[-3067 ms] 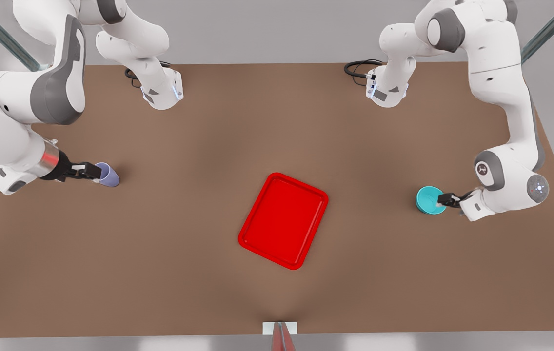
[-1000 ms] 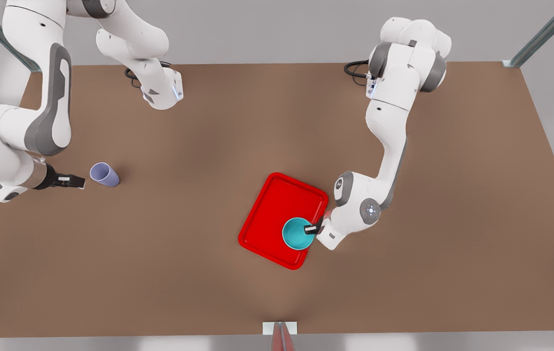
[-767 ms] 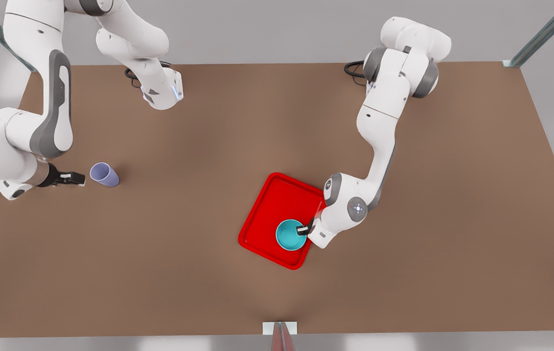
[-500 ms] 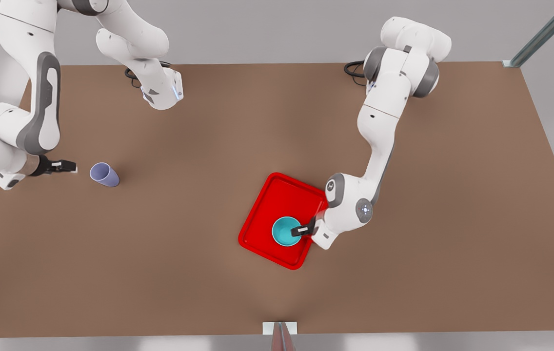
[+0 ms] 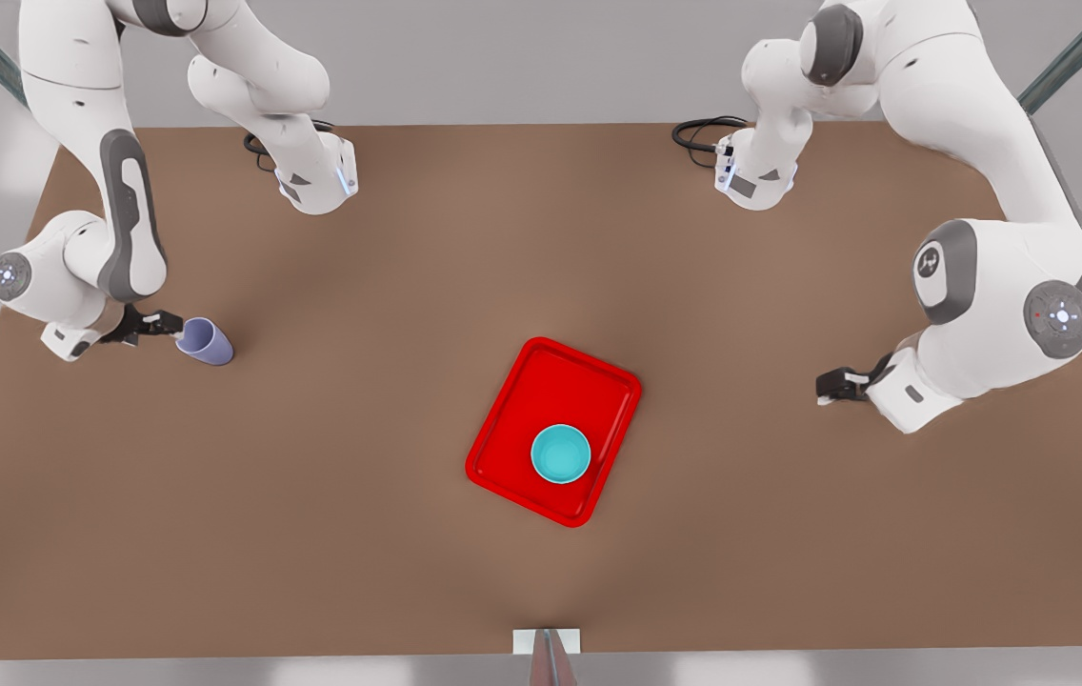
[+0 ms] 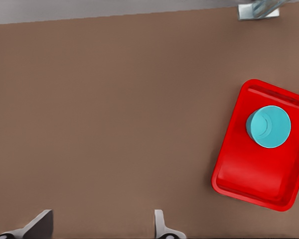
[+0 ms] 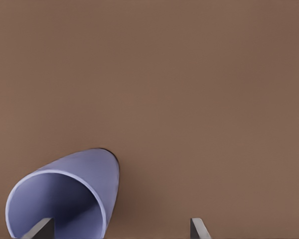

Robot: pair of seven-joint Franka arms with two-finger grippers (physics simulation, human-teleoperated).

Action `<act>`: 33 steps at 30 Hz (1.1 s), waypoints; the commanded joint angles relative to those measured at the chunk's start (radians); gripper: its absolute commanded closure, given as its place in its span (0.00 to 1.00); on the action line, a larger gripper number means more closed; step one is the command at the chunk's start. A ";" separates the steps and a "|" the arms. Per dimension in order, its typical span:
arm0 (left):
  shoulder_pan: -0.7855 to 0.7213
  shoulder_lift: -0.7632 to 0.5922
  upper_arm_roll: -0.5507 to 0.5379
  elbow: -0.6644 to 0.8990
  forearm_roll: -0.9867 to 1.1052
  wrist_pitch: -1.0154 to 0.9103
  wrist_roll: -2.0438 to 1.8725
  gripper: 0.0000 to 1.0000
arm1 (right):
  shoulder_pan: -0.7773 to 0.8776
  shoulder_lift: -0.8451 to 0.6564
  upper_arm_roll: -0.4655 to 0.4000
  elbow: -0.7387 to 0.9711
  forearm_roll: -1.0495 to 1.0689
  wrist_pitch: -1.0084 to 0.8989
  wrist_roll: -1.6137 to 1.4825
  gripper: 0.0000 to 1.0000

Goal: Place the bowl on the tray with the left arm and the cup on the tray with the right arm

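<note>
The teal bowl (image 5: 561, 453) (image 6: 268, 126) sits upright inside the red tray (image 5: 522, 410) (image 6: 249, 174), near its middle, with nothing touching it. My left gripper (image 5: 827, 387) (image 6: 100, 226) hangs open and empty far off at the front view's right. The lavender cup (image 5: 205, 342) (image 7: 74, 189) rests on the table at the front view's left. My right gripper (image 5: 170, 326) (image 7: 119, 230) is open at the cup's rim. One fingertip (image 7: 40, 228) shows over the cup's mouth, the other (image 7: 198, 228) outside its wall.
Both arm bases (image 5: 317, 181) (image 5: 755, 176) stand at the table's far edge with cables beside them. A small white bracket (image 5: 547, 641) sits at the middle of the near edge. Bare brown table lies between cup and tray.
The left gripper set the bowl down in the tray, let go and pulled back to the front view's right. The right gripper backed off the cup, then came back to its rim.
</note>
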 commanded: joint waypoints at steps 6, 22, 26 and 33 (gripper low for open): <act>0.073 -0.020 -0.107 0.005 0.277 0.000 -0.029 0.00 | -0.001 0.003 0.000 -0.042 0.017 0.076 -0.003 0.00; 0.071 -0.009 -0.108 0.002 0.269 -0.087 -0.026 0.00 | 0.001 0.061 0.001 -0.075 0.052 0.087 -0.041 0.41; 0.071 -0.008 -0.108 0.004 0.269 -0.087 -0.024 0.00 | 0.004 0.067 0.000 -0.074 0.084 0.087 -0.086 0.73; 0.071 -0.008 -0.108 0.002 0.268 -0.087 -0.024 0.00 | 0.005 0.066 0.001 -0.074 0.084 0.082 -0.087 0.79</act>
